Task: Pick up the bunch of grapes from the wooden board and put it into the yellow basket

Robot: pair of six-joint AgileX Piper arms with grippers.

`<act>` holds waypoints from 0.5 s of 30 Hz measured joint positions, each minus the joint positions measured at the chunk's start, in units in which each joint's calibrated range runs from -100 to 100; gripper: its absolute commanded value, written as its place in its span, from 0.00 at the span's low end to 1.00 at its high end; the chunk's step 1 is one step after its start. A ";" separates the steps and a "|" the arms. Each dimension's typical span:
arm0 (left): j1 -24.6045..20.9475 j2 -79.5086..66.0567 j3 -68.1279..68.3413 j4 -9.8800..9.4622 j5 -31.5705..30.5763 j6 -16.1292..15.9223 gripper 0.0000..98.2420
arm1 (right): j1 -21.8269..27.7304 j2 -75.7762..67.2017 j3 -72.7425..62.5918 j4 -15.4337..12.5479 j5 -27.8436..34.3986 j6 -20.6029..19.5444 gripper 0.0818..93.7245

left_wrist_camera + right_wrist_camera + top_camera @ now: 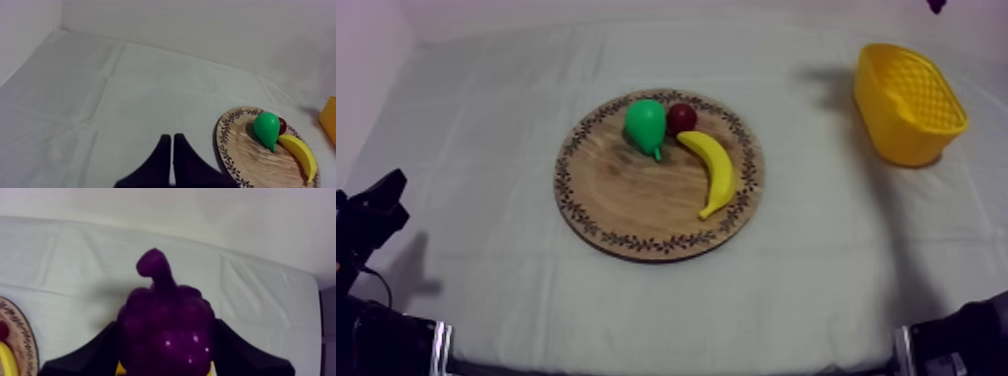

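Clamping the bunch of grapes [165, 318] between its 2 black fingers, the right claw [167, 360] holds it in the air over the worktop [486, 130], stem downward. In the top view the bunch is a purple scrap at the upper edge, beyond the yellow basket [906, 145]. The grapes are off the wooden board [626, 195] and not yet in the basket. The left claw [172, 137] is clenched on nothing, its fingers lying together as a narrow wedge, off to the side of the board.

The main risk, as I judge it, is letting go in the wrong place. I cannot tell whether the bunch hangs squarely over the basket's mouth. A release too far out would drop it onto the cloth. A release over the rim could make it bounce off or tip the basket, which looks light.

The bunch is glossy and rounded, so it could also slide out of the grip early if the arm swings sharply. A low descent might knock the basket's wall and shove it aside.

The pear [646, 125], small red fruit [682, 117] and banana [714, 170] lie on the board, well apart from the basket, so they seem out of harm's way.
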 measured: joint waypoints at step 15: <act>0.00 0.00 0.00 0.00 0.00 0.00 0.00 | 4.58 12.01 9.18 -3.41 1.17 3.84 0.34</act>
